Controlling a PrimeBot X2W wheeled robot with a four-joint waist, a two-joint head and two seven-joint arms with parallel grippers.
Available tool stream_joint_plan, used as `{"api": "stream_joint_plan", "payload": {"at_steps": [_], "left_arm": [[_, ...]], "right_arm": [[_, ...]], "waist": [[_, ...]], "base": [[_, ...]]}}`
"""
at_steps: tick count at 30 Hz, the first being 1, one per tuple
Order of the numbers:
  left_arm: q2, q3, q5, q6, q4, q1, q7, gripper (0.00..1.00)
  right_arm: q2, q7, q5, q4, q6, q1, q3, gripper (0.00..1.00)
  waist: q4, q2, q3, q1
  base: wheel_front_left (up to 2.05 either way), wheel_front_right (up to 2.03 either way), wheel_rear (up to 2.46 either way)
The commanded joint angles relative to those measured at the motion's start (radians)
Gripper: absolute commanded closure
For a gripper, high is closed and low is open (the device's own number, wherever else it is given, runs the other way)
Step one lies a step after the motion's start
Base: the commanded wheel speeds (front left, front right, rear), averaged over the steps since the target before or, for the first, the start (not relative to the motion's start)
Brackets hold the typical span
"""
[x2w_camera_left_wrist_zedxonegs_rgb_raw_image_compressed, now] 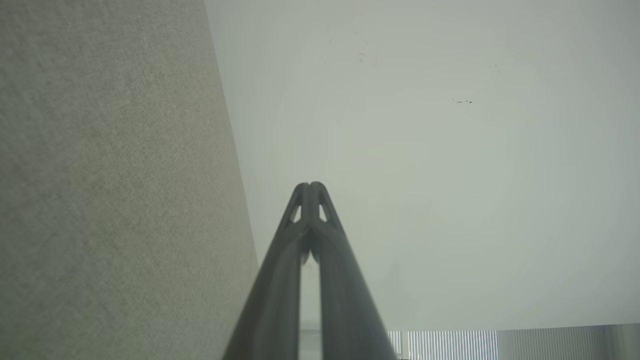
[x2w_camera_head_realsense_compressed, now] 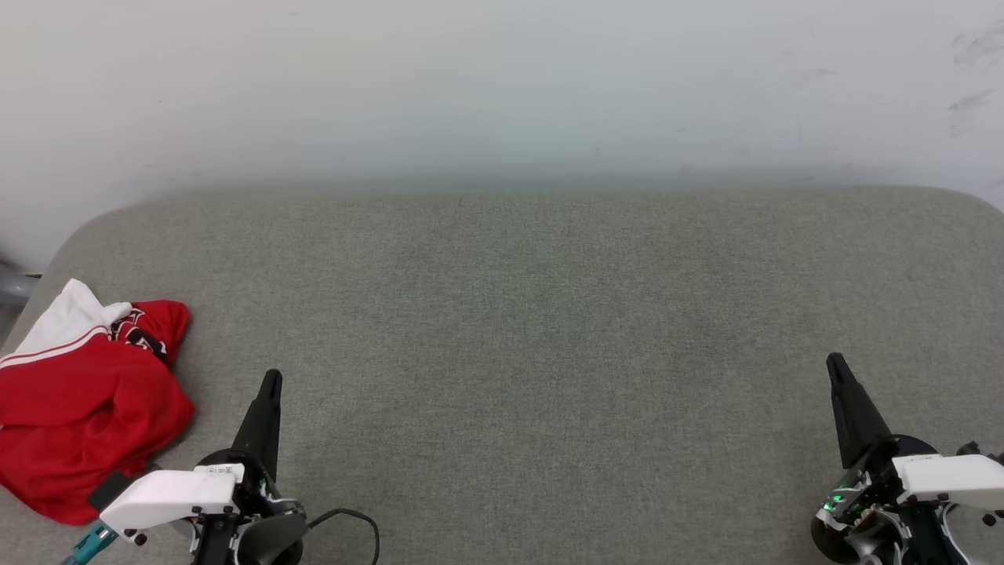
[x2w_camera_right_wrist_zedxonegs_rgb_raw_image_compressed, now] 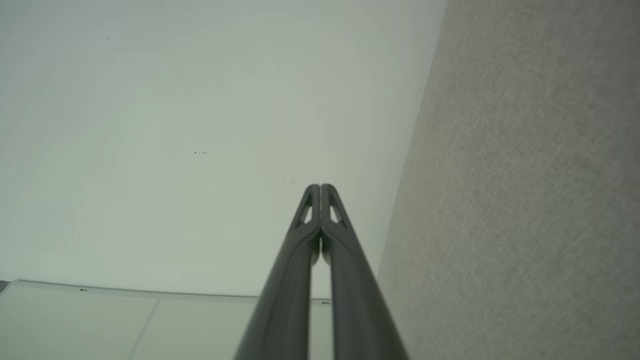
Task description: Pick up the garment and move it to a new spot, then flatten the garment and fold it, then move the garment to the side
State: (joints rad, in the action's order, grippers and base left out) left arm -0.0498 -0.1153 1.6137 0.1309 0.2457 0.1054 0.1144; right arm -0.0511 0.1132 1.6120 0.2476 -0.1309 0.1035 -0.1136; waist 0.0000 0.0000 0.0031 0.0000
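Note:
The garment (x2w_camera_head_realsense_compressed: 86, 408), bright red with a white sleeve and striped trim, lies crumpled in a heap at the left end of the grey fabric surface (x2w_camera_head_realsense_compressed: 533, 314). My left gripper (x2w_camera_head_realsense_compressed: 271, 378) rests shut just right of the heap, apart from it, holding nothing. Far across at the lower right, my right gripper (x2w_camera_head_realsense_compressed: 834, 362) is shut and empty too. In the left wrist view the left gripper (x2w_camera_left_wrist_zedxonegs_rgb_raw_image_compressed: 310, 186) has its tips pressed together against the pale wall. The right wrist view shows the right gripper (x2w_camera_right_wrist_zedxonegs_rgb_raw_image_compressed: 320, 187) closed the same way.
A pale wall (x2w_camera_head_realsense_compressed: 502, 86) rises right behind the fabric surface. The surface has rounded far corners and stretches wide between my two arms. A black cable (x2w_camera_head_realsense_compressed: 353, 519) loops near my left wrist.

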Motion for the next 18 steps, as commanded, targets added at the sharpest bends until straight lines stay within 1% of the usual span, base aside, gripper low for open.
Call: {"api": "stream_joint_plan", "payload": {"at_steps": [1,18], "left_arm": [[0.002,-0.001,-0.002,0.003,-0.001,0.007,0.002,1.0],[0.002,-0.001,-0.002,0.003,-0.001,0.007,0.002,1.0]], "right_arm": [[0.002,-0.001,0.002,0.0,0.0,0.013,0.0,1.0],[0.002,-0.001,0.002,0.0,0.0,0.013,0.0,1.0]], "waist": [[0.0,0.0,0.0,0.0],[0.0,0.0,0.0,0.0]], "base": [[0.0,0.0,0.0],[0.0,0.0,0.0]]}}
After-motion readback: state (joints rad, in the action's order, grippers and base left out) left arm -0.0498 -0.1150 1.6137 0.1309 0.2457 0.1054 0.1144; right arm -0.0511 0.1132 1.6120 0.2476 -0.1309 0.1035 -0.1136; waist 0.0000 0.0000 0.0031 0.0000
